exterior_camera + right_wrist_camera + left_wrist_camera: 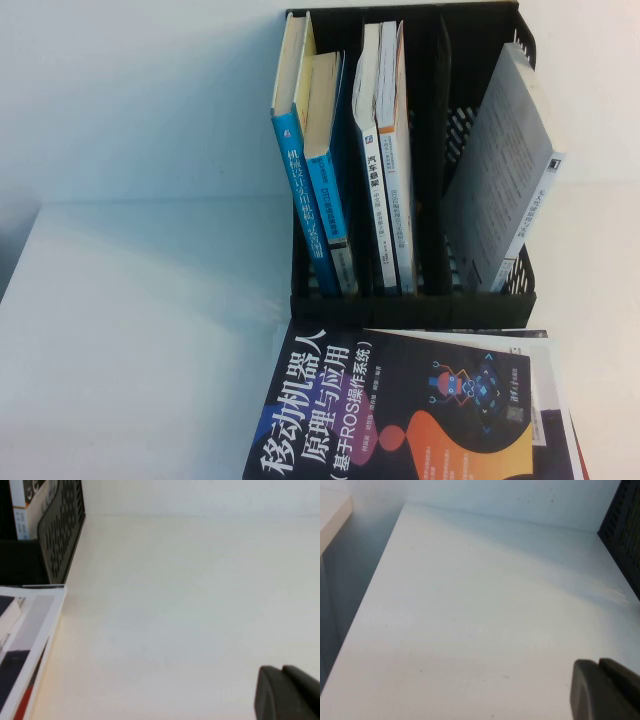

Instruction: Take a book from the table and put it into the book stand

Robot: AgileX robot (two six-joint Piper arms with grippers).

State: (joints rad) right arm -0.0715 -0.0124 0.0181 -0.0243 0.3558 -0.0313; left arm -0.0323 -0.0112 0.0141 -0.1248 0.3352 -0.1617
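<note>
The book [400, 420], black with a big white Chinese title and orange and purple blobs, lies flat on top of a small stack at the near edge of the white table [140, 320], just in front of the black book stand [410, 308]. Neither gripper shows in the high view. In the left wrist view my left gripper [599, 666] is shut and empty above bare tabletop, left of the stand's mesh wall [622, 535]. In the right wrist view my right gripper [282, 670] is shut and empty above bare tabletop, right of the stand's mesh wall [60, 535].
The stand holds two blue-spined books [310, 190] in a left slot, white-spined books [385, 170] in the middle and a white book [505, 170] leaning at the right. A white-covered book [37, 630] sticks out beneath the black one.
</note>
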